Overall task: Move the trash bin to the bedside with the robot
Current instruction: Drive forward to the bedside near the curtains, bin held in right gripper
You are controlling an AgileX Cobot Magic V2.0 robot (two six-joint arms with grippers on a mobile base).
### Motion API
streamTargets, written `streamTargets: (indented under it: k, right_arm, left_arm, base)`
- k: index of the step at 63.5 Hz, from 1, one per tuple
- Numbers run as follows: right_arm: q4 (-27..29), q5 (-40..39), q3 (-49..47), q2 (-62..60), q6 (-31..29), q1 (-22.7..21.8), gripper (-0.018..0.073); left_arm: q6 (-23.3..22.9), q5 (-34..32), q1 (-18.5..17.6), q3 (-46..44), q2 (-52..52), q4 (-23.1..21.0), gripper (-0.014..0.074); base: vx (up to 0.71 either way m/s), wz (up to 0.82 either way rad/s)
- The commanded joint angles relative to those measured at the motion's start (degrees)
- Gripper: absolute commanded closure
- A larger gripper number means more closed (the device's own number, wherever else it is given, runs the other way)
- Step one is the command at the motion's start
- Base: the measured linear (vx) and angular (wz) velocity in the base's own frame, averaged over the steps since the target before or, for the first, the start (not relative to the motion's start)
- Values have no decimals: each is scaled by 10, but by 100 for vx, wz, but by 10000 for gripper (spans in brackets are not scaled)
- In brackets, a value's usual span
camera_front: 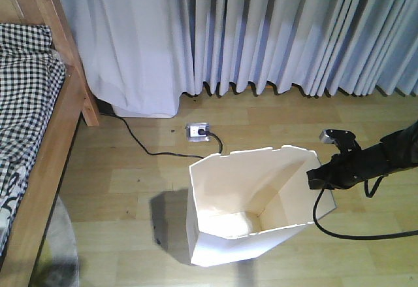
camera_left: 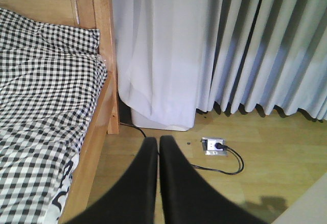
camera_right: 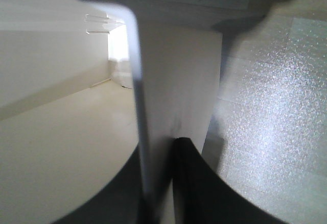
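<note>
trash bin (camera_front: 248, 202) upright, mouth up; right fingers (camera_right: 199, 188) clamped on rim; left fingers (camera_left: 145, 178) together.

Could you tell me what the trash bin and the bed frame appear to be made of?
The trash bin: likely thin plastic, white, smooth and matte; the wall looks sheet-thin with crisp folded facets. The bed frame: apparently wood, light brown, lightly sheened; faint grain lines show.

The right gripper (camera_right: 159, 150) pinches the bin (camera_right: 173, 81) wall edge-on between its black fingers (camera_right: 193, 188), cream inside to the left, white outside to the right, above a shiny speckled floor (camera_right: 271, 106)
</note>
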Motion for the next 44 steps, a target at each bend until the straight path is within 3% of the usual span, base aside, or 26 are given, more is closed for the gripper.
streamTargets:
  k: [1,44]
  right_arm:
    - [38,106,-8,-46,7,-2,564]
    - [38,106,-8,-46,7,-2,564]
  left_arm:
    - [-2,-38,-2,2,-8,-1,603]
    - [-2,-38,-2,2,-8,-1,603]
  base:
    - [14,1]
    - [10,3]
